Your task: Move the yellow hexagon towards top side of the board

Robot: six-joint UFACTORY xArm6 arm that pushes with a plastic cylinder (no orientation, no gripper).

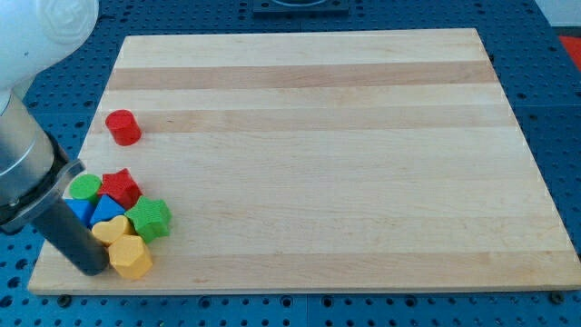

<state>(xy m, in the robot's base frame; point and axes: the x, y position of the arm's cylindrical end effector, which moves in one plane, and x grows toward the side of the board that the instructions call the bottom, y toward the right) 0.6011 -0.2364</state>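
Note:
The yellow hexagon (pixel 132 259) lies near the board's bottom left corner, at the bottom of a tight cluster of blocks. My tip (pixel 92 267) rests on the board just left of the hexagon, touching it or nearly so. Above the hexagon sit a yellow heart-like block (pixel 111 231) and a green star (pixel 150 219). Further up are a blue triangle (pixel 108 209), a second blue block (pixel 79 210) partly hidden by the rod, a red star (pixel 121 188) and a green rounded block (pixel 86 187).
A red cylinder (pixel 123 127) stands alone near the left edge, above the cluster. The wooden board (pixel 327 154) lies on a blue perforated table. The arm's grey body (pixel 23 159) covers the area left of the board.

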